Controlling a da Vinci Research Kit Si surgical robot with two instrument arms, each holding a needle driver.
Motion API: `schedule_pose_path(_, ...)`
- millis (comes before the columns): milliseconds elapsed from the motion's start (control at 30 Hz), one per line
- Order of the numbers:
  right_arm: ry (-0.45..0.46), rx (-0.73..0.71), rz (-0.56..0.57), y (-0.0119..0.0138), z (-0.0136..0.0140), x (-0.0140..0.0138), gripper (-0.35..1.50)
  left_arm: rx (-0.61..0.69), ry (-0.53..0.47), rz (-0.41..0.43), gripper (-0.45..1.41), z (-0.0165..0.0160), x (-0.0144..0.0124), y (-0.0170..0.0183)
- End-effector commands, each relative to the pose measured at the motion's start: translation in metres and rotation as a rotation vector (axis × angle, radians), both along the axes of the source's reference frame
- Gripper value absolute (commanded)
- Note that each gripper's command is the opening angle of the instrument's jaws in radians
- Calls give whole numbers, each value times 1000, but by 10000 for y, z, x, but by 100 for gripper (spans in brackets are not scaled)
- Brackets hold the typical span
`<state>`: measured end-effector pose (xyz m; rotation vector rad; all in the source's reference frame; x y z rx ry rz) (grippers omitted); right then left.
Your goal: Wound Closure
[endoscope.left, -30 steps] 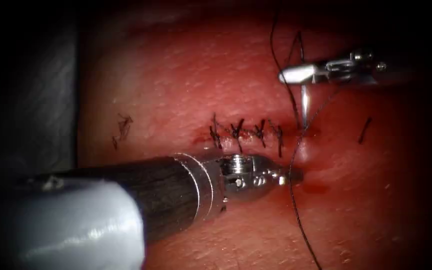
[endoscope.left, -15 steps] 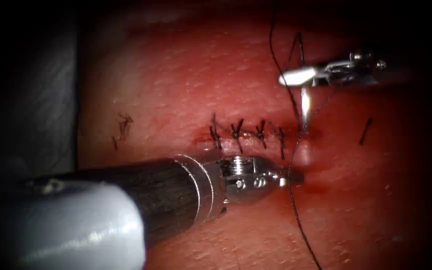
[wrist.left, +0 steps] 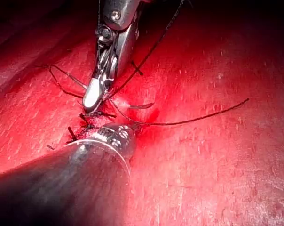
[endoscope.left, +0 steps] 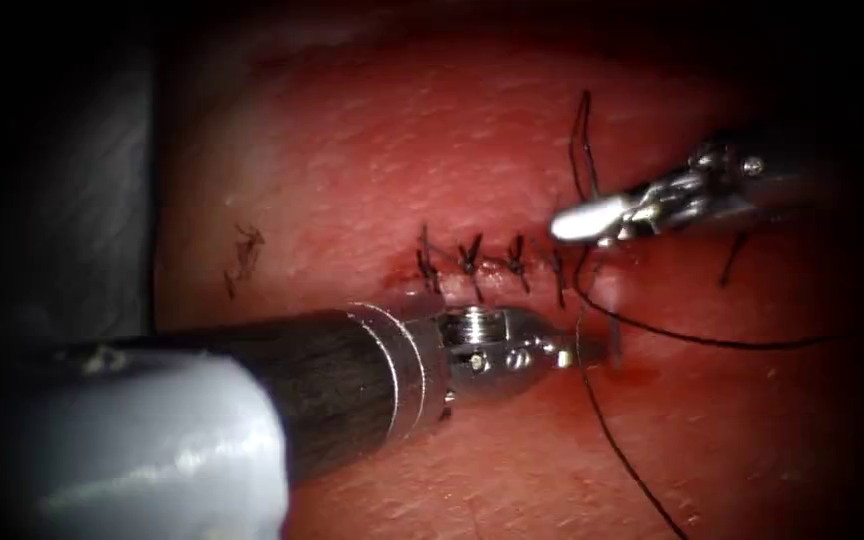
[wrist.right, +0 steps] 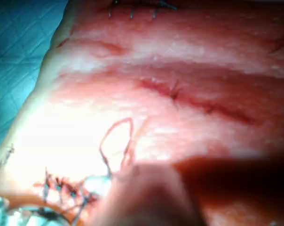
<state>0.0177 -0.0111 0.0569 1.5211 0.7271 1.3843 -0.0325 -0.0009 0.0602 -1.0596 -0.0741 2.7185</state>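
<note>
The needle (endoscope.left: 612, 343) sits in the tissue (endoscope.left: 352, 150) at the cut's (endoscope.left: 492, 268) right end, its tip seemingly surfacing beside the left tool (endoscope.left: 584, 350), whose grip I cannot tell. The right tool (endoscope.left: 577, 222), clenched on its tail, has driven it down; next, that tip needs grasping.

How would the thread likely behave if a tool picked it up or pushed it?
The thread is probably floppy and light: it lies in loose curves on the tissue. It may snag on the stitches. The right tool seems to hold the needle, mostly buried in the tissue; the left tool's hold is unclear.
</note>
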Motion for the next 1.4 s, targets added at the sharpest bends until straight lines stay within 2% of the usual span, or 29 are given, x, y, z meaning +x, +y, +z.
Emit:
schedule_pose_path(33,-8,1,2,-6,7,7,-35,1,0,0,-18,6,-6,-3)
schedule_pose_path(133,30,-169,48,4,6,8,-35,2,0,0,-18,3,-6,-3)
schedule_pose_path(167,65,-198,118,13,6,5,57,9,-2,-4,-18,-1,-5,-2)
schedule_pose_path(200,73,-213,142,17,6,4,89,6,-2,0,-18,-3,-5,-2)
schedule_pose_path(233,87,-257,164,21,6,3,113,3,-2,4,-18,-4,-5,-2)
schedule_pose_path(267,99,-264,181,25,5,0,125,-9,0,24,-18,-7,-5,-2)
schedule_pose_path(500,99,-366,181,42,-2,-30,130,-149,-63,21,-11,-20,1,-1)
schedule_pose_path(667,77,-389,188,50,-4,-53,123,-262,-134,9,-11,-39,7,1)
schedule_pose_path(800,73,-399,188,48,-1,-57,121,-287,-176,21,-10,-43,1,0)
schedule_pose_path(1000,79,-406,194,49,1,-60,119,-302,-186,37,-3,-32,-4,-3)
schedule_pose_path(1167,75,-406,192,49,2,-82,106,-323,-201,31,-1,-37,1,0)
schedule_pose_path(1267,67,-405,201,47,1,-108,103,-378,-225,6,2,-53,0,6)
schedule_pose_path(1400,69,-407,197,43,0,-114,103,-394,-228,18,9,-54,-11,2)
